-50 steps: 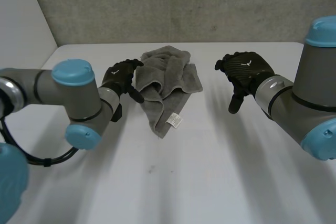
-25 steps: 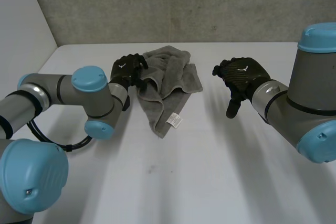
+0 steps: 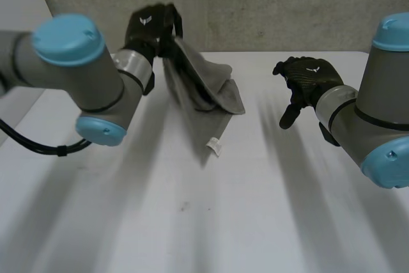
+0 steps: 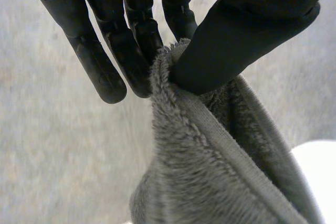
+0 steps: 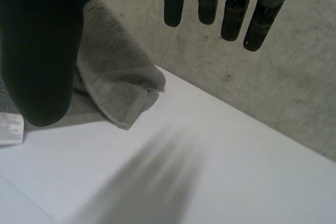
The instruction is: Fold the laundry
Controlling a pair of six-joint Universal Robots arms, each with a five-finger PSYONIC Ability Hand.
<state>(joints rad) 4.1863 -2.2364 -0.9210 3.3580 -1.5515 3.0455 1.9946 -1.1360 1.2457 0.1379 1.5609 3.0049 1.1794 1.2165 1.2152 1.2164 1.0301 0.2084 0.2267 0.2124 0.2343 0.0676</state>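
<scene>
**Item under task:** one grey towel. Its top edge is held clear of the white table. From there the cloth hangs down in a slanted sheet, and part of the towel lies bunched on the tabletop. A white care label shows near the towel's lowest corner.

**Left hand**: located at the towel's top edge, above the rest of the cloth. The left wrist view shows the thumb pressing the hemmed edge against the fingers, a firm pinch on the towel.

**Right hand**: positioned well apart from the towel, on the side away from the left hand, over bare tabletop. In the right wrist view its fingers are straight and relaxed, with the thumb set apart from them, and it holds nothing. That view also shows a folded corner of the towel lying on the table, with no contact between it and this hand.
</scene>
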